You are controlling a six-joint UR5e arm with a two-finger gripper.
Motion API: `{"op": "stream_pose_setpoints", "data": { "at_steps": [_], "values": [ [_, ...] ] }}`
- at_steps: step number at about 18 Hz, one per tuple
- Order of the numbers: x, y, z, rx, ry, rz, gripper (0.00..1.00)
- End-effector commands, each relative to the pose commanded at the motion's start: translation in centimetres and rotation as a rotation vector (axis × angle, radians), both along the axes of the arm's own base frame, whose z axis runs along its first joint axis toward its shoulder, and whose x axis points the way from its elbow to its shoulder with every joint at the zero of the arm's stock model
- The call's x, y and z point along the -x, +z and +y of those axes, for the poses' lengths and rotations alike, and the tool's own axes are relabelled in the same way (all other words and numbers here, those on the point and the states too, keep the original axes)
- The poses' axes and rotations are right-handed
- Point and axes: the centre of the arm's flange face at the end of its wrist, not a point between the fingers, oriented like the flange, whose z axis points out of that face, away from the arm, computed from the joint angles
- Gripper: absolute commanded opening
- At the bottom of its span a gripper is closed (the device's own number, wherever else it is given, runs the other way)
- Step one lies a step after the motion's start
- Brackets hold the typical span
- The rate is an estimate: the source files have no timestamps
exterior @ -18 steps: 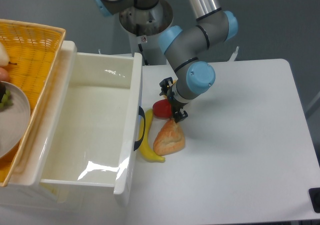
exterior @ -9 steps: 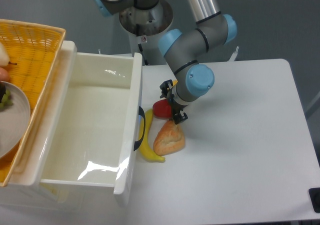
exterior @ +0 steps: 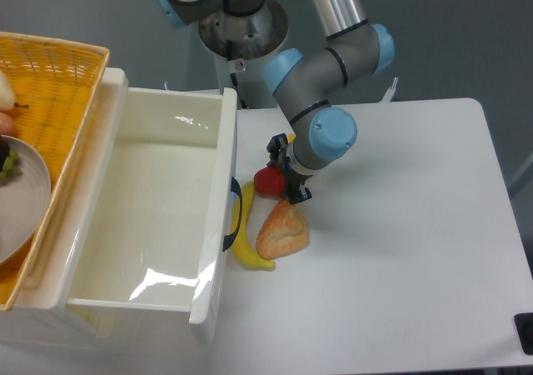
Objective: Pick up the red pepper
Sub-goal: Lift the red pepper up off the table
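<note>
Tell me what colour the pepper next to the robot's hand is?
Red. The pepper shows shiny red in the camera view, just above the bread.

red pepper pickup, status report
Gripper down at red pepper, jaw state unclear. Pepper on table. Bread and banana close by.

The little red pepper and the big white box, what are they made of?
The small glossy red pepper looks like plastic: one even red with a smooth shine, though the tool hides part of it. The large white rectangular bin also looks like hard plastic: smooth moulded walls with bright glare patches on its floor.
</note>
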Motion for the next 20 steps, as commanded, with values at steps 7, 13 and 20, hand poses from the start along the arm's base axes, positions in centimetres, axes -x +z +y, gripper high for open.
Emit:
{"op": "stream_pose_setpoints", "data": {
  "at_steps": [7, 13, 20],
  "values": [
    [2.1, 1.3, -0.7, -0.009, 0.016, 0.015, 0.33],
    [4.9, 3.3, -1.6, -0.014, 0.058, 0.023, 0.25],
    [11.5, 8.9, -2.5, 0.001, 0.111, 0.061, 0.2]
  ]
}}
